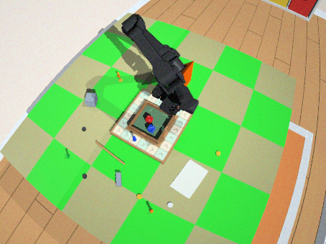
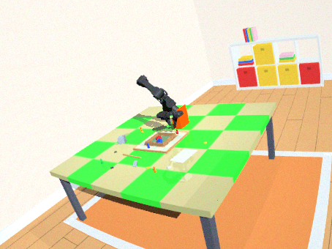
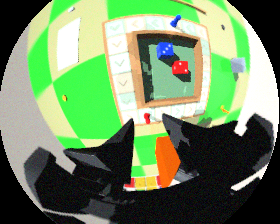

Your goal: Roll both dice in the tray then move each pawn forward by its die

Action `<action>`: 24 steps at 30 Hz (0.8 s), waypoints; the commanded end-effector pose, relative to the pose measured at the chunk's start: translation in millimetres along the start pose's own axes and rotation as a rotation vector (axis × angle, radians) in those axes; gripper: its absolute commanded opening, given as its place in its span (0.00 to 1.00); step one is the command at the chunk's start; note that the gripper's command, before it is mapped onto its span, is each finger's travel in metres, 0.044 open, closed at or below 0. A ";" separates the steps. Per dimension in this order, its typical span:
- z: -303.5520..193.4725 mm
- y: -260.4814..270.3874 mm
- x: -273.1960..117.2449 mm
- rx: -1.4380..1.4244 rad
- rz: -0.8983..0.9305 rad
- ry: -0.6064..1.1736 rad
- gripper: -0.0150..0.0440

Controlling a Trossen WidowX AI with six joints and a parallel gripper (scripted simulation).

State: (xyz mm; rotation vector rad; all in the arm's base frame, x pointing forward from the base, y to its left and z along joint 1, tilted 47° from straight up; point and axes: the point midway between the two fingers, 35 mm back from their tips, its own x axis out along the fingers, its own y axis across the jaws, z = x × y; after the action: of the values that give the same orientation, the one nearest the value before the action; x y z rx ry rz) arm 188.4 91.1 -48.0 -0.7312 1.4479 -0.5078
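Dice are lying in the tray [image 1: 138, 115]: the red die [image 1: 148, 118] and the blue die [image 1: 151, 128] are sitting close together on its green floor. Blue pawn [image 1: 134, 138] is standing on the board's near edge track, just outside the tray wall. Red pawn [image 3: 148, 117] is standing on the far edge track, showing between the fingertips in the wrist view. Gripper [image 3: 149, 131] is hovering above that far edge, fingers about half apart, gripping nothing. Orange block [image 1: 187, 73] is sitting beyond the board.
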 end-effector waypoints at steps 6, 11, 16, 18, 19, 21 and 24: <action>-38.4 -3.6 11.3 0.517 -0.016 -0.001 0.59; -38.4 -3.6 11.3 0.517 -0.016 -0.001 0.59; -38.2 -3.7 16.2 0.517 -0.016 -0.001 0.59; -38.3 -3.9 25.2 0.517 -0.016 -0.002 0.59; -38.3 -4.0 26.4 0.517 -0.016 -0.002 0.59; -38.3 -4.0 26.7 0.517 -0.016 -0.002 0.59; -38.0 -3.8 30.5 0.517 -0.016 -0.002 0.59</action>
State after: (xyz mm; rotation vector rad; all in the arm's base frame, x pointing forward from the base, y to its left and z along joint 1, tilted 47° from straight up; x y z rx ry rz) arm 154.3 66.8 -62.1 -0.3140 1.2329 -0.8479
